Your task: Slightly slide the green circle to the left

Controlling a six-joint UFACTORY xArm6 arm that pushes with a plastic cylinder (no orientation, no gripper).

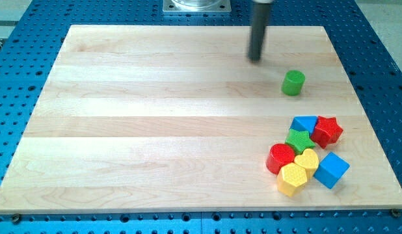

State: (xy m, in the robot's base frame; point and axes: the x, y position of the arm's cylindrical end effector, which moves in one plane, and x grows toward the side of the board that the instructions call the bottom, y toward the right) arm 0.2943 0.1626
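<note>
The green circle (293, 83) is a short green cylinder standing alone on the wooden board (155, 130), toward the view's upper right. My tip (255, 59) is the lower end of the dark rod that comes down from the view's top. It sits up and to the left of the green circle, apart from it by a clear gap.
A tight cluster of blocks lies at the view's lower right: a blue block (305, 123), a red star (327, 130), a green star (298, 140), a red circle (280, 158), a yellow heart (308, 160), a blue cube (331, 170) and a yellow hexagon (293, 179).
</note>
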